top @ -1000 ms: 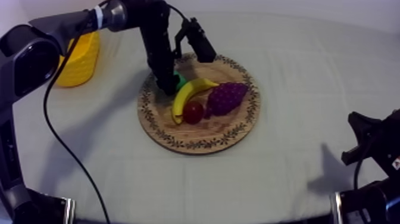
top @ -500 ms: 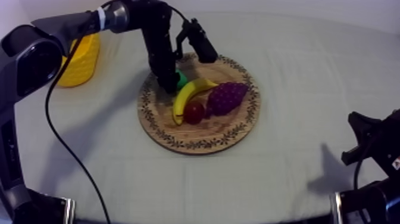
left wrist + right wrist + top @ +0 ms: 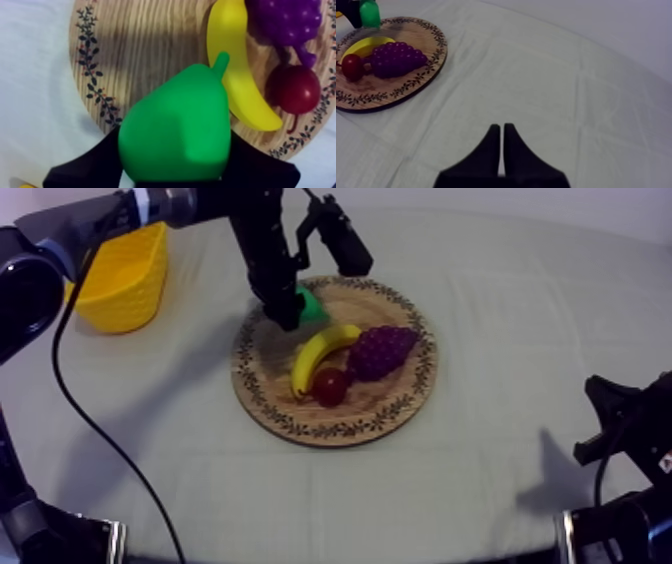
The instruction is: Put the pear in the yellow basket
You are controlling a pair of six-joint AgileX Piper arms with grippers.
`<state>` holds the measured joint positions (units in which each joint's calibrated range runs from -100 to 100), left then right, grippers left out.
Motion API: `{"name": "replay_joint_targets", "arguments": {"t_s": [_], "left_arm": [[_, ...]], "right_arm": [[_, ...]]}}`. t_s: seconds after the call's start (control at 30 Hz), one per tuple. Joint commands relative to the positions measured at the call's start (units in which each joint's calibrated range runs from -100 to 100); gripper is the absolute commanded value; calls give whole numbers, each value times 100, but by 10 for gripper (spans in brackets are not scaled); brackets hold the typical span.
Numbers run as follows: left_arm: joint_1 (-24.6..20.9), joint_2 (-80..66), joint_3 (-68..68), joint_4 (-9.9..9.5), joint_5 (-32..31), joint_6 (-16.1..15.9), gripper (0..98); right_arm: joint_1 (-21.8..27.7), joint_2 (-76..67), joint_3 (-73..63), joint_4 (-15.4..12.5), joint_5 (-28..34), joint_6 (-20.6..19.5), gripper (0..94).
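Observation:
My left gripper [image 3: 290,310] is shut on the green pear [image 3: 309,305] and holds it a little above the far left part of the round wooden board [image 3: 400,403]. In the left wrist view the pear [image 3: 176,131] sits between my black fingers [image 3: 95,162], above the board's rim [image 3: 92,95]. The yellow basket [image 3: 122,278] stands at the far left of the table. My right gripper [image 3: 502,131] is shut on nothing, low over bare cloth at the right. From the right wrist view the pear [image 3: 370,14] shows beyond the board [image 3: 421,75].
A banana [image 3: 318,354], a bunch of purple grapes [image 3: 380,351] and a small red fruit [image 3: 329,385] lie on the board. My left arm [image 3: 255,238] reaches in from the upper left, between basket and board. My right arm [image 3: 625,438] rests at the lower right.
My left gripper has risen with the pear, lifting it off the board and slightly away from the banana. The right arm has not moved.

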<state>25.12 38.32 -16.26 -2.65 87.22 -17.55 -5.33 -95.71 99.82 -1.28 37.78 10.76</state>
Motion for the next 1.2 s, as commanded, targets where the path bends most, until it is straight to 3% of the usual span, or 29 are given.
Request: {"name": "replay_joint_targets", "arguments": {"t_s": [0.0, 0.43, 0.7, 1.17], "left_arm": [[28, -319, 5, -6, 66, 18, 463], [202, -1964, -110, -77, 814, 154, 481], [207, -2402, 19, -98, 953, 218, 483], [-513, -2825, 121, -187, 962, 191, 489]], "right_arm": [[-3, -4, -5, -1, 4, -4, 4], [-3, -4, -5, -1, 4, -5, 4], [-3, -4, -5, -1, 4, -4, 4], [-3, -4, -5, -1, 4, -4, 4]]}}
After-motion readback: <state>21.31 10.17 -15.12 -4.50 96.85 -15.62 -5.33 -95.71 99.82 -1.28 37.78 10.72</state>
